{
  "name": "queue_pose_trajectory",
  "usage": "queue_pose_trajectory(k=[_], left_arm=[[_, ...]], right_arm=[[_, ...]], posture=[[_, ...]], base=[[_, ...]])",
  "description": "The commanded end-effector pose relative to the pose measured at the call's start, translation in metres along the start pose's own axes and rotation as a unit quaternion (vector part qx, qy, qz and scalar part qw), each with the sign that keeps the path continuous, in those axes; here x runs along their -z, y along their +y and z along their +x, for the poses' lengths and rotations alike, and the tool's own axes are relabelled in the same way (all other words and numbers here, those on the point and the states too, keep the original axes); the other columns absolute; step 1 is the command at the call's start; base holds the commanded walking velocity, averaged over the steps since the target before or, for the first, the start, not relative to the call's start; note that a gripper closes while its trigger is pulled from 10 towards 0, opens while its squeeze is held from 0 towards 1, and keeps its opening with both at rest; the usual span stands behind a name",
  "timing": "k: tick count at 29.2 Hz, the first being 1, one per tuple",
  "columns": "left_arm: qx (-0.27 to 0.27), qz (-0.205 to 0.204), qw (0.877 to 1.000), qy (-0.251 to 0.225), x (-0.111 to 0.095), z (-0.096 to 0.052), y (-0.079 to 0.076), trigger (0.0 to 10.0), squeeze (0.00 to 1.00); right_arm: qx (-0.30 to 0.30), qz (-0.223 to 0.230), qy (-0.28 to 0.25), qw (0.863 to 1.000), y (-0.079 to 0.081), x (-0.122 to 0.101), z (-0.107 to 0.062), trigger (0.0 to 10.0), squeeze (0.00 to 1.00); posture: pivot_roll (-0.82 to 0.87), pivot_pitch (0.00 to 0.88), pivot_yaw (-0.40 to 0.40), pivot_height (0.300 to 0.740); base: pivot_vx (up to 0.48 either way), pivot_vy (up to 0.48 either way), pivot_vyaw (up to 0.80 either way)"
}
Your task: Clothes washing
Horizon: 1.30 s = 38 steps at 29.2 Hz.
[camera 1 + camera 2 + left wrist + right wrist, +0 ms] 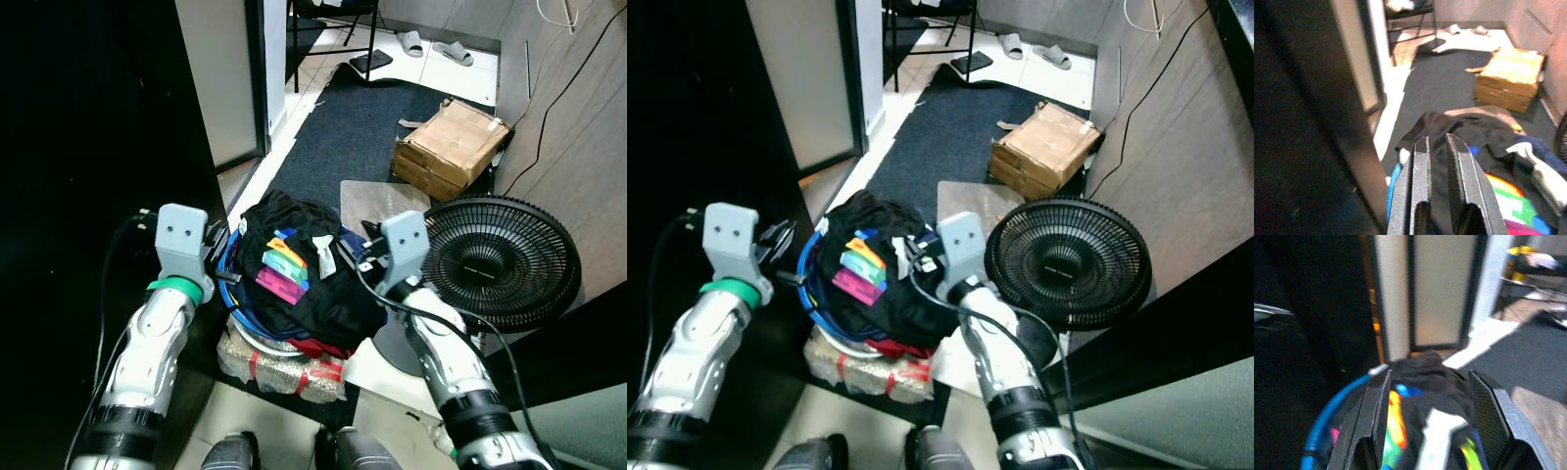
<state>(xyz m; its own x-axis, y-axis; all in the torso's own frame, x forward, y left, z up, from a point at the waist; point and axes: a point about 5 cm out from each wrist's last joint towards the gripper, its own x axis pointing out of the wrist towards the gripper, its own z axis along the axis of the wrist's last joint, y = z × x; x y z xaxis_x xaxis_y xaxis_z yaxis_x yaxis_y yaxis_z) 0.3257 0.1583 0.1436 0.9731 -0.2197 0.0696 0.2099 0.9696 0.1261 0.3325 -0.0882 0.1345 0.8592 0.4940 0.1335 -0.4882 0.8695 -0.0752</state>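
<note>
Left eye view looks down on a blue-rimmed laundry basket heaped with clothes: a black garment lies on top, with a strip of bright multicoloured print and a white piece showing, and something red at the lower edge. The basket sits on a wrapped bundle bound with red tape, on a dark floor mat. The left gripper hangs just beside the basket's left rim, its fingers drawn nearly together with only a thin gap and nothing between them. The right gripper is at the basket's right side, fingers spread wide apart over the clothes, grasping nothing. A black floor fan stands just to the right of the basket, near the right arm. Farther back a cardboard box rests on the mat by the wall, and a pair of slippers lies on the tiled floor beyond.
</note>
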Motion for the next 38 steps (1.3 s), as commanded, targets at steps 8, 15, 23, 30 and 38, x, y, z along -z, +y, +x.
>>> queue_pose_trajectory(k=[8,15,23,30,38], left_arm=[[-0.004,0.008,0.998,0.069,0.024,0.007,0.005,10.0,0.0],[-0.016,0.006,0.997,0.08,0.025,0.008,0.009,10.0,0.0],[-0.025,0.009,0.996,0.085,0.029,0.003,0.013,10.0,0.0],[-0.039,0.013,0.995,0.094,0.032,-0.003,0.02,10.0,0.0],[-0.051,0.016,0.993,0.102,0.034,-0.013,0.025,10.0,0.0]], right_arm=[[0.011,-0.005,0.046,0.999,-0.009,0.012,-0.008,10.0,0.0],[0.057,0.003,0.1,0.993,-0.025,0.036,-0.019,10.0,0.0],[0.093,0.017,0.12,0.988,-0.034,0.044,-0.013,10.0,0.0],[0.12,0.022,0.13,0.984,-0.046,0.043,-0.008,10.0,0.0],[0.083,0.013,0.116,0.99,-0.041,0.023,0.02,10.0,0.0]], posture=[[-0.05,0.22,0.04,0.74],[-0.03,0.251,0.041,0.74],[-0.01,0.278,0.044,0.74],[0.0,0.291,0.048,0.74],[0.03,0.314,0.041,0.74]], base=[[0.0,0.0,0.0],[0.0,0.0,0.0],[0.0,0.0,0.0],[0.0,0.0,0.0],[0.0,0.0,0.0]])
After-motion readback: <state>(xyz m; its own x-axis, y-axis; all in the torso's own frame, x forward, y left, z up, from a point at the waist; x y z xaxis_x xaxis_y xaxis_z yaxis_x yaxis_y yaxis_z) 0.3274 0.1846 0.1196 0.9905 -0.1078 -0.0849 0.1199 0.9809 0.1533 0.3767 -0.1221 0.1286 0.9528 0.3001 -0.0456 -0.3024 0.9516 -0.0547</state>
